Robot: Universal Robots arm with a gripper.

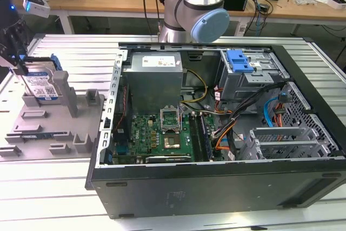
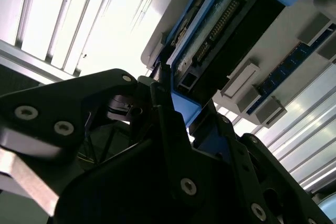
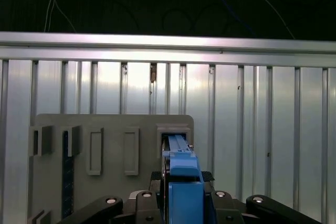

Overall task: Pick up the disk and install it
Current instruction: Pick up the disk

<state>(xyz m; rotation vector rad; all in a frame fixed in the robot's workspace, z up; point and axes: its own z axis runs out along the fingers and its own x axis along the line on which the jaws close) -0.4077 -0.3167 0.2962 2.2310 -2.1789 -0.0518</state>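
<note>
The end effector (image 3: 182,181) is clenched on the disk (image 1: 42,86), seated in the gray holder (image 1: 59,125) beneath it; lifting and installing remain.

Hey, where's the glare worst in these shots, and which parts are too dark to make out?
Second wrist view: the slatted aluminium table is washed out white beside the disk. First wrist view: the room beyond the table edge is nearly black. Exterior view: evenly lit, the computer case interior readable.
</note>
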